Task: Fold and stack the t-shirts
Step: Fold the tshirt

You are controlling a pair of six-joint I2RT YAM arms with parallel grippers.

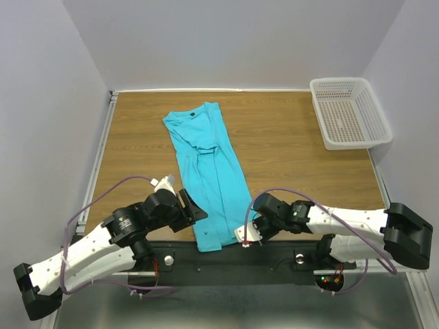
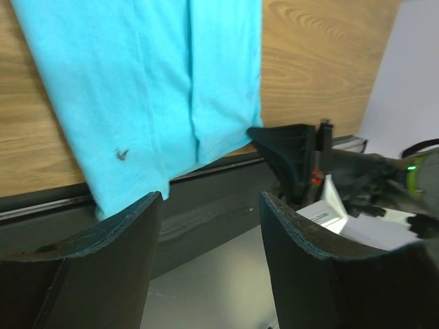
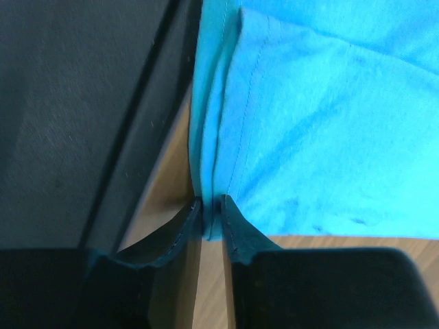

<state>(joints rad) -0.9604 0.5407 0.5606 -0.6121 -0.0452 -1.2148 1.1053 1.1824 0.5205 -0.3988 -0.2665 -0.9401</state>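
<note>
The turquoise shirt [image 1: 206,171] lies on the wooden table [image 1: 295,147], a little left of the middle. It is folded along its length into a narrow strip. The collar points toward 12 o'clock and the hem reaches the near table edge at 6 o'clock, where it hangs a little over the edge.

The right gripper [image 1: 245,236] is at the 5 o'clock corner of the hem. In the right wrist view its two fingers are pressed together on the doubled edge of the cloth.

The left gripper [image 1: 195,209] is at 7 o'clock of the strip, just beside the left edge of the shirt. Its fingers stand wide apart and they hold nothing. In the left wrist view a small dark mark [image 2: 121,155] shows on the cloth near the hem.

A white mesh basket [image 1: 350,113] stands at the 2 o'clock corner of the table, well apart from the shirt.
</note>
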